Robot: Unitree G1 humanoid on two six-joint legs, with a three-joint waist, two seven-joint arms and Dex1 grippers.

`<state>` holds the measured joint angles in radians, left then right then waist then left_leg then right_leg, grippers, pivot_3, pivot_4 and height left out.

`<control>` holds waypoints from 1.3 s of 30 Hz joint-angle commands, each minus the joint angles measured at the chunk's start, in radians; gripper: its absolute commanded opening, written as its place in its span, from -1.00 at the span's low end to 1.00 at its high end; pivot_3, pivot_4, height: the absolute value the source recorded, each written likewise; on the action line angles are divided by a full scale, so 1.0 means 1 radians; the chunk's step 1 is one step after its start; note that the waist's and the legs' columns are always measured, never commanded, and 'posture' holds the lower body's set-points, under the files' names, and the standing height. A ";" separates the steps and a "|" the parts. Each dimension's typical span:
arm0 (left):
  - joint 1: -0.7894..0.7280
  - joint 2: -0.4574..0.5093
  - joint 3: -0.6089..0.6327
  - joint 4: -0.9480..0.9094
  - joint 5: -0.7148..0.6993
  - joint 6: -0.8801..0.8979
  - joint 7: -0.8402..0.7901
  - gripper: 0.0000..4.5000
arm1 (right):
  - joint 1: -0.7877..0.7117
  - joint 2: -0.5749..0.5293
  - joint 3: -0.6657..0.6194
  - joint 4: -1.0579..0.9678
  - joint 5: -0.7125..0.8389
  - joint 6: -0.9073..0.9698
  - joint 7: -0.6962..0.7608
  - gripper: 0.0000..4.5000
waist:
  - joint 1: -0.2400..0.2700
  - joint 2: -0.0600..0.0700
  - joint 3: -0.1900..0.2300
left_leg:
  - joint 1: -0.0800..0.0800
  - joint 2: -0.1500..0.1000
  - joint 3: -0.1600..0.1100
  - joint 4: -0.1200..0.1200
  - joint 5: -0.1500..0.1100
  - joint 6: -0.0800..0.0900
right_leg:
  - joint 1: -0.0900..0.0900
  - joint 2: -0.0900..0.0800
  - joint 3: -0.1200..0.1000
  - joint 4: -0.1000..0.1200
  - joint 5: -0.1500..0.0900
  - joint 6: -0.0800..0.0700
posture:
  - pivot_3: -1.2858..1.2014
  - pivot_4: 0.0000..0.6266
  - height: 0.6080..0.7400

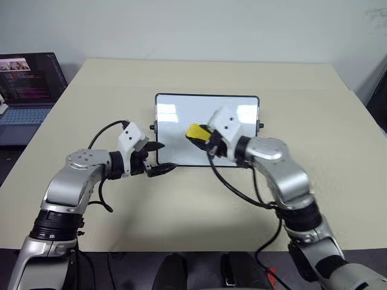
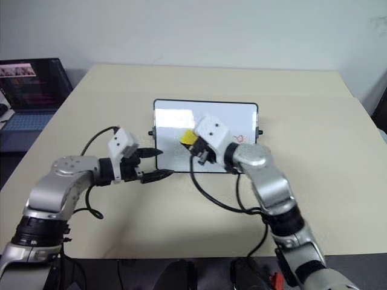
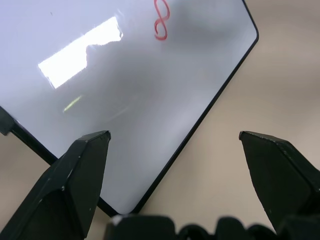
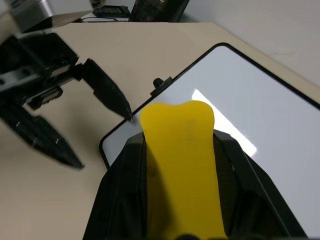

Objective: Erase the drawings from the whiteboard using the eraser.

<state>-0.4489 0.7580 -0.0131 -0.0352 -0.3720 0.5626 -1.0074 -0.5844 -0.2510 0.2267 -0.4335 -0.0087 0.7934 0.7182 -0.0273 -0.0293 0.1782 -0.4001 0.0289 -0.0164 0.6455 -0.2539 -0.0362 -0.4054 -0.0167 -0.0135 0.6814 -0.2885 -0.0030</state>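
From the head views, the whiteboard [image 1: 181,115] stands upright on the beige table [image 1: 314,121] with a laptop [image 1: 27,84] off to the left, while the right gripper [image 1: 198,136] hovers in front of the board's middle pinching the eraser [image 1: 196,131]. In the left wrist view, the left gripper [image 3: 172,150] stands spread wide in front of the board's corner, and a red figure-eight drawing [image 3: 161,22] remains near the far edge. In the right wrist view, the yellow eraser sits clamped between the black fingers [image 4: 125,185], with the left gripper beside the board's short side.

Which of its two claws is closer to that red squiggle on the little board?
Right. The right gripper, clamping the yellow eraser, hangs in front of the whiteboard near the red drawing; the left gripper sits open at the opposite corner.
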 commanded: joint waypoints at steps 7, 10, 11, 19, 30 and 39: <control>0.023 0.001 0.042 -0.001 -0.012 -0.011 0.008 1.00 | 0.287 -0.081 -0.102 -0.178 0.031 -0.042 -0.141 -0.40 | -0.006 0.000 0.000 | 0.001 0.001 0.001 0.000 0.000 0.000 | 0.000 0.001 0.001 0.000 0.000 0.000 | 0.03 -0.52 1.00; 0.014 -0.018 0.051 0.016 -0.017 -0.025 0.018 1.00 | 0.356 -0.044 -0.098 -0.178 0.042 -0.102 -0.196 -0.40 | -0.003 0.000 0.000 | 0.001 0.001 0.000 0.000 0.000 0.000 | 0.000 0.002 0.001 0.001 0.000 0.000 | 0.03 -0.52 1.00; 0.007 -0.025 0.053 0.023 -0.016 -0.034 0.019 1.00 | 0.370 -0.037 -0.090 -0.177 0.044 -0.113 -0.206 -0.40 | -0.002 0.000 0.000 | 0.001 0.001 0.000 0.000 0.000 0.000 | 0.000 0.002 0.001 0.001 0.000 0.000 | 0.03 -0.52 1.00; -0.016 -0.033 0.056 0.082 -0.011 -0.033 0.015 1.00 | 0.293 -0.002 0.012 -0.123 0.022 -0.127 -0.257 -0.40 | -0.005 0.000 0.000 | 0.001 0.001 0.001 0.001 0.000 0.000 | 0.000 0.002 0.002 0.001 0.000 0.001 | 0.03 -0.52 1.00; -0.045 0.008 -0.004 0.109 0.055 -0.054 -0.038 1.00 | -0.095 0.070 0.116 0.295 -0.077 -0.164 -0.313 -0.40 | -0.003 0.000 0.000 | 0.001 0.000 0.002 0.001 0.000 0.000 | 0.000 0.002 0.002 0.001 0.000 0.000 | 0.03 -0.52 1.00; -0.049 0.000 -0.019 0.093 0.074 -0.068 -0.047 1.00 | -0.174 0.019 0.231 0.518 -0.152 -0.203 -0.202 -0.40 | -0.003 -0.001 0.000 | 0.000 0.000 0.002 0.001 0.000 0.000 | -0.001 0.001 0.002 0.001 0.000 0.000 | 0.03 -0.52 1.00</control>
<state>-0.4843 0.7516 -0.0394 0.0868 -0.2980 0.5131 -1.0510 -0.7650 -0.2160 0.4305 0.0854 -0.1417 0.5837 0.4780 -0.0302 -0.0298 0.1778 -0.4000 0.0293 -0.0141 0.6465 -0.2538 -0.0362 -0.4062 -0.0160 -0.0115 0.6822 -0.2881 -0.0027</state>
